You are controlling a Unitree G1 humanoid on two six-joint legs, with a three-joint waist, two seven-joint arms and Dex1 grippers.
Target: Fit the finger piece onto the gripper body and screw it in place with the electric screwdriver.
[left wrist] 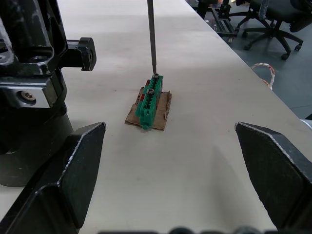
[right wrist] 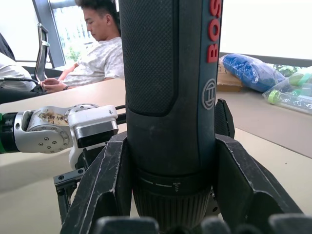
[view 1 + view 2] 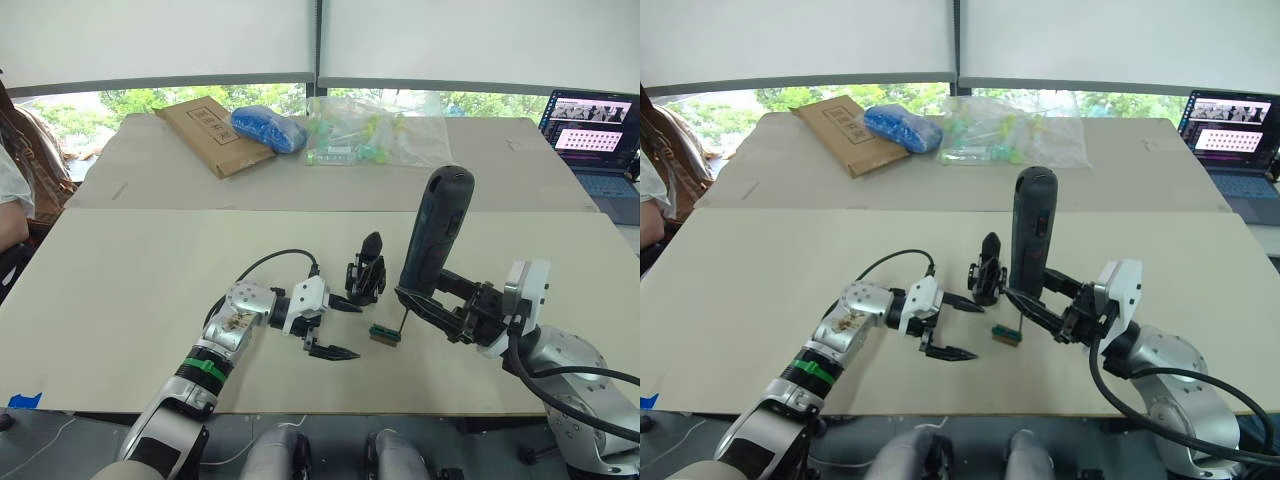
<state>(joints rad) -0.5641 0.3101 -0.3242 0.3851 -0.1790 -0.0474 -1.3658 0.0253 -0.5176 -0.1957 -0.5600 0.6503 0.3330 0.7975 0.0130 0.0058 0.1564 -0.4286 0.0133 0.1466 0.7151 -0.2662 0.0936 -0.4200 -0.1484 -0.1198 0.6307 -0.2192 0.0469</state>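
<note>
Left eye view: right hand (image 3: 432,305) clamps the electric screwdriver (image 3: 434,228) upright, bit tip resting on a screw in the small green block (image 1: 151,101), which sits on a cardboard scrap. Left hand (image 3: 333,327) is open and empty, just beside the gripper body (image 3: 366,270), which stands upright on the tabletop (image 3: 120,280) near the block. Finger piece: cannot tell if fitted; no loose wedge seen. Judgement: early stage, likely picking up a screw; fitting and screwing still left. Surface is pale, flat, mostly bare. Far end: cardboard box (image 3: 212,134), blue bag (image 3: 267,127), plastic bag of bottles (image 3: 365,135), laptop (image 3: 592,130). Person (image 2: 100,46) seated by windows.
</note>
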